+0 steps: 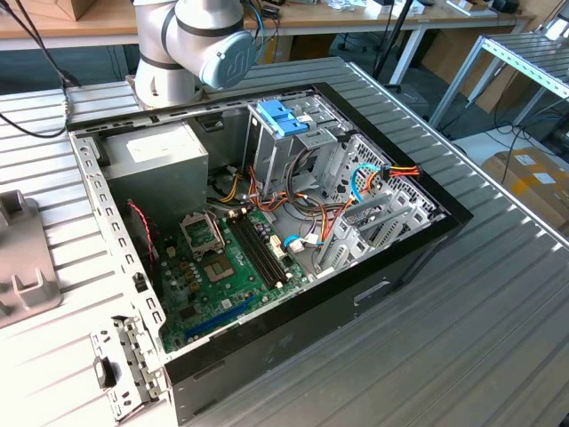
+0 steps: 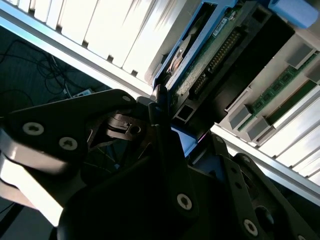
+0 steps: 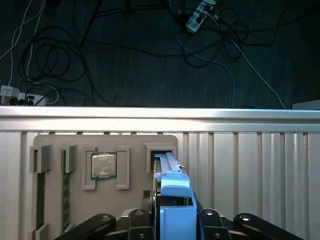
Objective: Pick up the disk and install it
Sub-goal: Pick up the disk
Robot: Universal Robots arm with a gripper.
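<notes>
Clenched in the gripper (image 3: 173, 207): the disk (image 3: 170, 172), upright on edge over a grey parts tray (image 3: 135, 145), near a processor chip (image 3: 103, 165); open computer case (image 1: 418, 249) mid-frame in exterior view.

Disk (image 3: 174, 195), dark body, bright blue rails, held on edge above grey holder (image 3: 75, 142)

Arm (image 1: 197, 43): grey joint seen at top of the exterior view. Claw (image 3: 173, 216): first wrist view, jaws clamped on either side of the disk (image 3: 172, 182).
</notes>
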